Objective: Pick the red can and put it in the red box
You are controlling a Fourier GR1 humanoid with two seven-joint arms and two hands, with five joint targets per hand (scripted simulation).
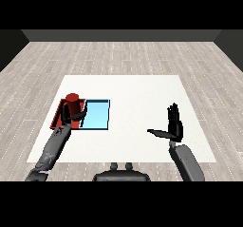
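Left hand (71,117) curls round red can (72,105) over red tray (56,118).

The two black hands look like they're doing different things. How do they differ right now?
The left hand is curled round the red can, which stands upright over the red tray; the right hand holds nothing. The left hand reaches far across the white table to the trays; the right hand hangs over bare table, fingers straight and pointing up, thumb out sideways. Both are black, on grey forearms.
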